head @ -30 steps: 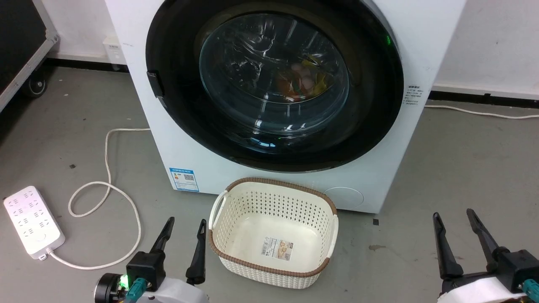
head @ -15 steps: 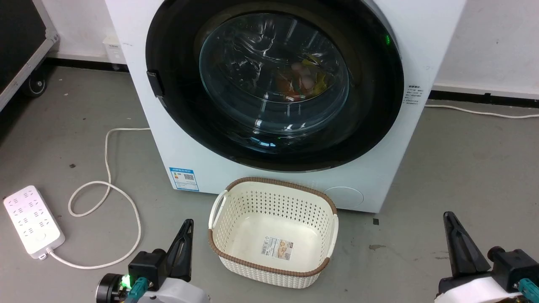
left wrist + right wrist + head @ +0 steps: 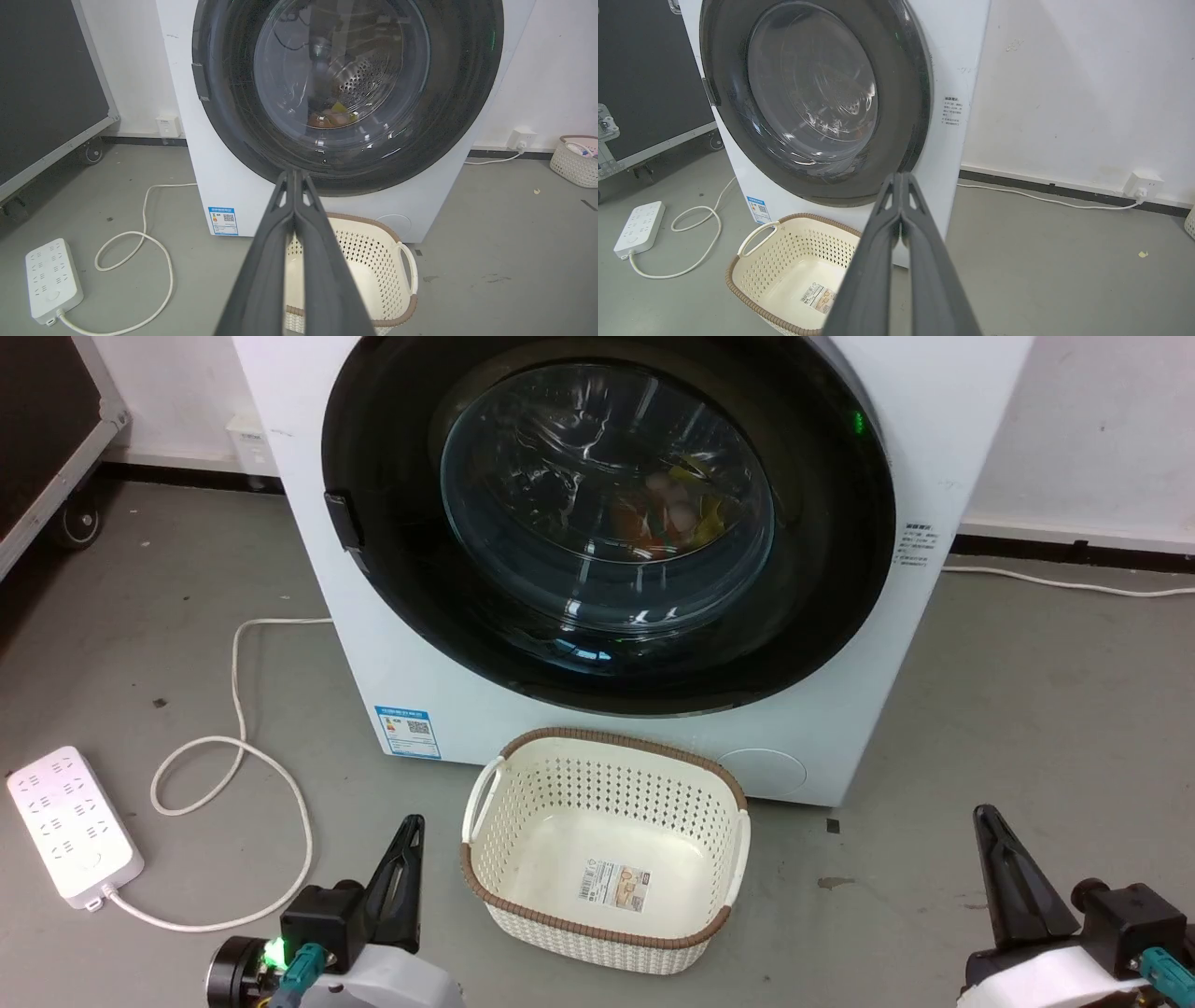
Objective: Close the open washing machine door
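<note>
The place looks like a bare test room or lab, not a home. It has a grey concrete floor (image 3: 1027, 691) and plain white walls (image 3: 1064, 93). From the freestanding washing machine (image 3: 411, 672), a black wheeled flight case (image 3: 46, 84) stands at nine o'clock. A power strip (image 3: 70, 826) with loose cable (image 3: 235, 681) lies at eight o'clock.

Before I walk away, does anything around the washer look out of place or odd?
Nothing broken or spilled. The washing machine door looks flush with the washing machine. Only the white cable lies in a loose loop on the floor by the power strip.
</note>
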You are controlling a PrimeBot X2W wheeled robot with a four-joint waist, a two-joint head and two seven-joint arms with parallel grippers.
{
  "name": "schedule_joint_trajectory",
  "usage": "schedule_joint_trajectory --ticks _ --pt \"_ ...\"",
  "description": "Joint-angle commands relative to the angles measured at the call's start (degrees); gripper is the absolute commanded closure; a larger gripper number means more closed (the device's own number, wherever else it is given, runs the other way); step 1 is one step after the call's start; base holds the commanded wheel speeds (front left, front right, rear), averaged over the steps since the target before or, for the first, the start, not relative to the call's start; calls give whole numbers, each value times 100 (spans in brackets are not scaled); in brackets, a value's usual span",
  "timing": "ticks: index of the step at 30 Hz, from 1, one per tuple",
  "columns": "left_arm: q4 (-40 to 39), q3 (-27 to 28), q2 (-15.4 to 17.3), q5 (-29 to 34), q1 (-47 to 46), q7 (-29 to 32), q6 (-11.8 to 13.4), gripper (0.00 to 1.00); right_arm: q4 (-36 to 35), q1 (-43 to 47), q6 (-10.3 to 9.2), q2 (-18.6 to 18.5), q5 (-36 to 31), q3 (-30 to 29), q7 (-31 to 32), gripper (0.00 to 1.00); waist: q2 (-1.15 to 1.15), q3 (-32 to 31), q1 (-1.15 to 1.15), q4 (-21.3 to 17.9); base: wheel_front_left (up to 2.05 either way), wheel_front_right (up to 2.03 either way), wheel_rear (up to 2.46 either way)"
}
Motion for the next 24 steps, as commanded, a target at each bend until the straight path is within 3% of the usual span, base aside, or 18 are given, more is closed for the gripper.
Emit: schedule_joint_trajectory --ticks 1,24 --pt "-51 27 3 38 40 33 30 100 -59 -11 -1 5 -15 25 38 100 0 2 0 -1 0 0 0" --pt "-322 111 2 137 88 314 130 100 -195 -24 -2 11 -35 157 321 100 0 26 -1 -23 0 0 0"
